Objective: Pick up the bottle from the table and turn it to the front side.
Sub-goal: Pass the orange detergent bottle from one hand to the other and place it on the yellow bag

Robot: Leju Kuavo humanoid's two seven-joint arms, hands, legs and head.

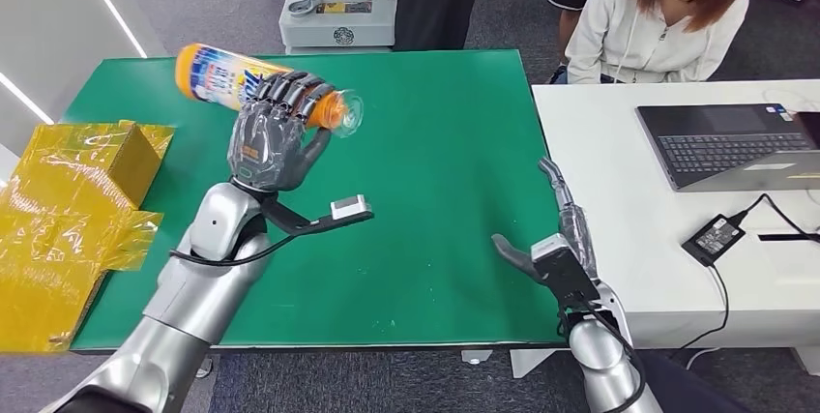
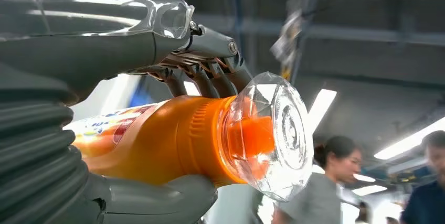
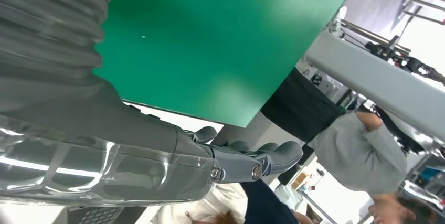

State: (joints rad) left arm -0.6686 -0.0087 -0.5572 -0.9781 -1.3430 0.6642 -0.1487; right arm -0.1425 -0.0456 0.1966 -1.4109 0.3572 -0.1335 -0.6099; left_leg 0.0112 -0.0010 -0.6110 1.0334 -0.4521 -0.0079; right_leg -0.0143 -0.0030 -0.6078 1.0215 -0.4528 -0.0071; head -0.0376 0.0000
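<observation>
- One orange plastic bottle (image 1: 253, 84) with a clear faceted cap is lying sideways, gripped by the left hand (image 1: 271, 137).
- Right hand (image 1: 553, 239) is hovering spread, holding nothing, beside the green counter (image 1: 435, 171).

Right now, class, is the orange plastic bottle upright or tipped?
Tipped: orange plastic bottle lies sideways in left hand, clear cap pointing sideways.

- The left hand (image 1: 274, 132) wraps the bottle (image 1: 232, 79), so its fingers (image 1: 295, 94) hide the cap end of the label; the print beside them is too small to read.
- Near the bottle's clear cap (image 2: 275, 132), the left wrist view blurs the people (image 2: 328, 182) behind it.
- The yellow wrapped box (image 1: 68, 200) left of the green table (image 1: 445, 162) is cut by the picture's edge.
- The laptop (image 1: 735, 147) on the white table (image 1: 619, 181) runs off the right edge.
</observation>
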